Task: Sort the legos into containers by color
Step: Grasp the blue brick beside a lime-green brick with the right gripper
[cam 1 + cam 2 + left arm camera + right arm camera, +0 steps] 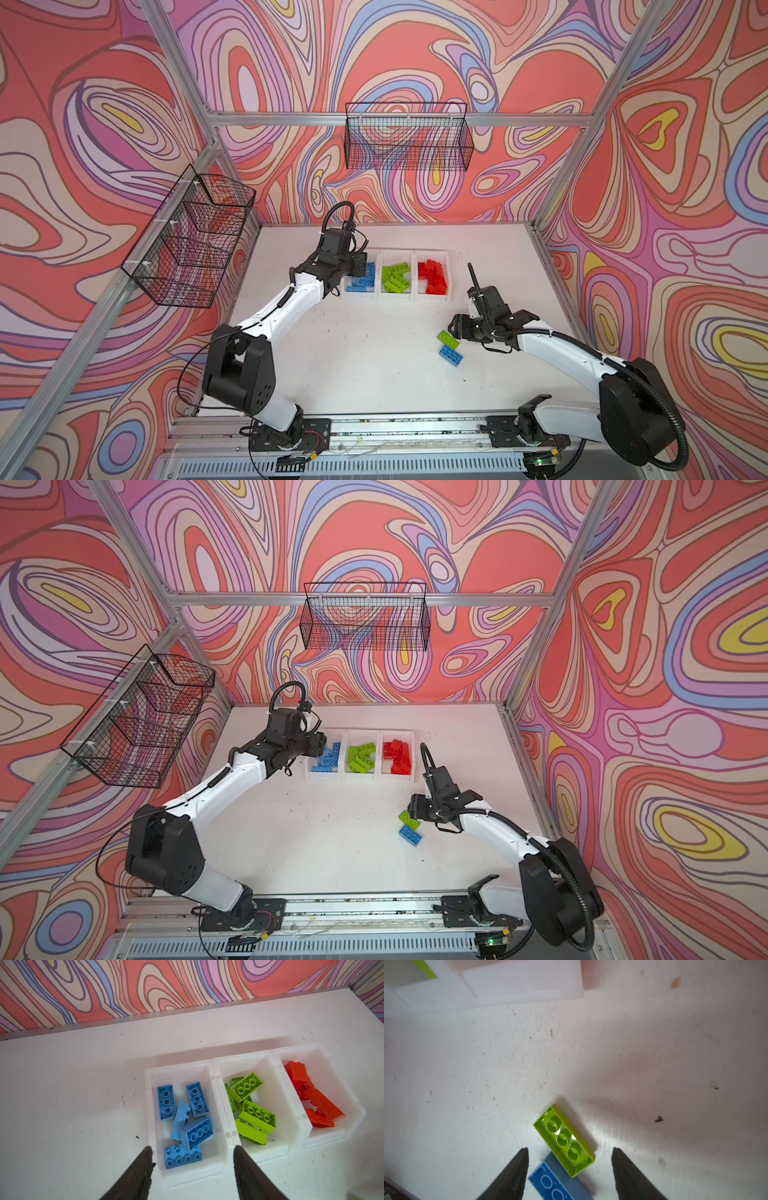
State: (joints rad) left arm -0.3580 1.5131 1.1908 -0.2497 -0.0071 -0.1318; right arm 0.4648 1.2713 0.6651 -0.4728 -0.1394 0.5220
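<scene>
Open, empty left gripper [192,1147] above white plastic bin [176,1065] of blue studded bricks [166,1101]. Open, empty right gripper [569,1148] over lime green plastic brick [564,1140] touching loose blue plastic brick [556,1182]. Finger gaps clear only in wrist views.

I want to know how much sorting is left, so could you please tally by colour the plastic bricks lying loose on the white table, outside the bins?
Lime green studded plastic brick: 1
Blue studded plastic brick: 1
Red plastic bricks: 0 loose; those visible lie in a white plastic bin
Total loose: 2
</scene>
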